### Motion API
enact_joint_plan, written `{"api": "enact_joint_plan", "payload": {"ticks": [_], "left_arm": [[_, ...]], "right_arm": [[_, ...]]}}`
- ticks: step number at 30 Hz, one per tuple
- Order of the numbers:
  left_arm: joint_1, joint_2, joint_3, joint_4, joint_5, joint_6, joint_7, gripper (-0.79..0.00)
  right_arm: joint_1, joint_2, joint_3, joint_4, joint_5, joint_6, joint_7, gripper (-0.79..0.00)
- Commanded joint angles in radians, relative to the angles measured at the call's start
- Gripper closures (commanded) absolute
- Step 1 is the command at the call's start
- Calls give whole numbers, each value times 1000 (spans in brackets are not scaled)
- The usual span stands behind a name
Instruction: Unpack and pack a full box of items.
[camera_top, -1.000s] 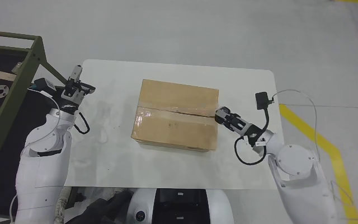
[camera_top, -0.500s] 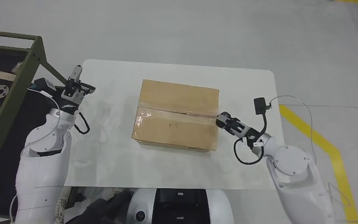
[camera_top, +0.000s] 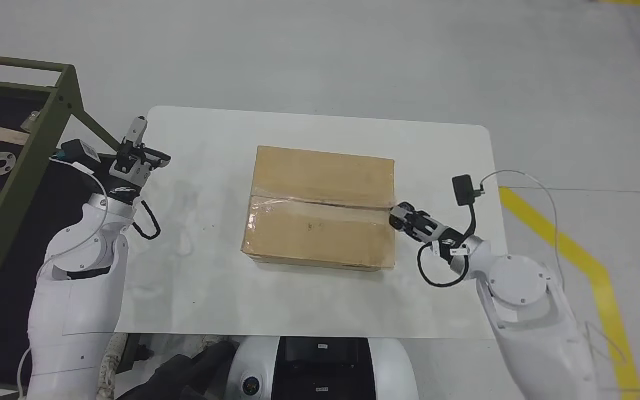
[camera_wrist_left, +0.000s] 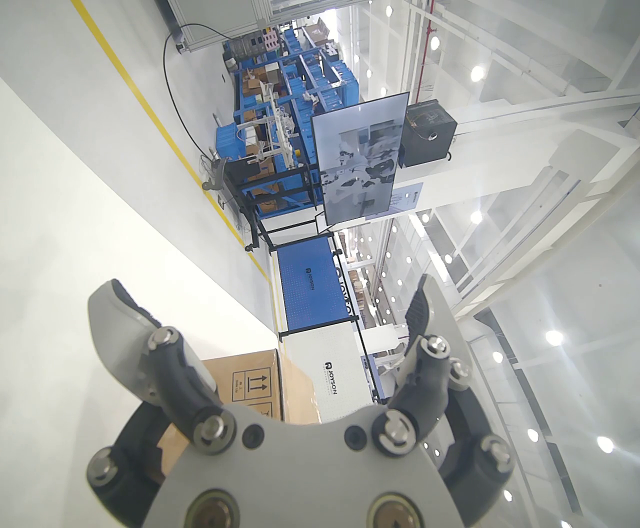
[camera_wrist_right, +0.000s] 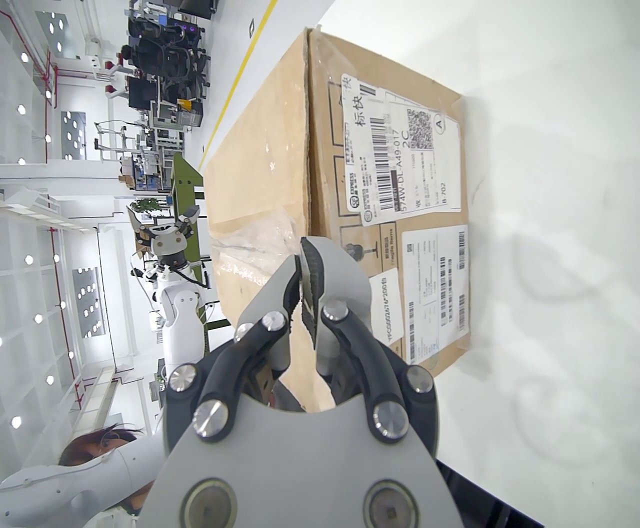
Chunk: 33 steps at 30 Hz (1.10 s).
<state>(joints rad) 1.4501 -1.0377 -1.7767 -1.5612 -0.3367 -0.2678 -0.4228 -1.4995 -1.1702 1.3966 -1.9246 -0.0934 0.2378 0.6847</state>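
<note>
A brown cardboard box (camera_top: 320, 205) lies closed in the middle of the white table (camera_top: 200, 290), with clear tape (camera_top: 310, 200) along its top seam. My right gripper (camera_top: 398, 213) sits at the box's right end, level with the seam. In the right wrist view the box (camera_wrist_right: 390, 150) shows shipping labels, and my right gripper (camera_wrist_right: 301, 255) is shut on the crumpled end of the tape (camera_wrist_right: 260, 240). My left gripper (camera_top: 135, 150) stands open and empty near the table's far left corner, well apart from the box. The left wrist view has the left gripper (camera_wrist_left: 270, 300) pointing away, with the box (camera_wrist_left: 250, 380) beneath it.
A green-framed cart (camera_top: 40, 100) stands off the table's left side. A small black adapter (camera_top: 465, 188) with a thin cable is carried on my right arm. Bare table surrounds the box on all sides.
My right gripper has drawn back a little to the right and toward the near edge, staying shut. The box has slid slightly right with it. The left arm has not moved.
</note>
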Motion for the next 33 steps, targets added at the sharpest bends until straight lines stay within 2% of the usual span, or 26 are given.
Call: {"api": "enact_joint_plan", "payload": {"ticks": [1,7,15,20,22,25,27,29,30,33], "left_arm": [[0,0,0,0,0,0,0,-785],[0,0,0,0,0,0,0,-785],[0,0,0,0,0,0,0,-785],[0,0,0,0,0,0,0,-785],[0,0,0,0,0,0,0,-785],[0,0,0,0,0,0,0,-785],[0,0,0,0,0,0,0,-785],[0,0,0,0,0,0,0,-785],[0,0,0,0,0,0,0,-785],[0,0,0,0,0,0,0,-785]], "right_arm": [[0,1,1,5,2,-2,2,-40],[-4,5,10,8,10,-2,5,-62],[-4,10,16,-3,-12,33,3,-132],[-5,15,23,-8,-29,64,17,-225],[-12,17,33,-10,-24,64,14,-237],[-33,19,55,-31,-11,53,-1,-231],[-50,21,74,-52,-12,55,-12,-194],[-65,24,95,-74,-12,56,-21,-117],[-71,25,105,-89,-15,58,-23,-12],[-86,29,131,-132,-23,68,-25,0]]}}
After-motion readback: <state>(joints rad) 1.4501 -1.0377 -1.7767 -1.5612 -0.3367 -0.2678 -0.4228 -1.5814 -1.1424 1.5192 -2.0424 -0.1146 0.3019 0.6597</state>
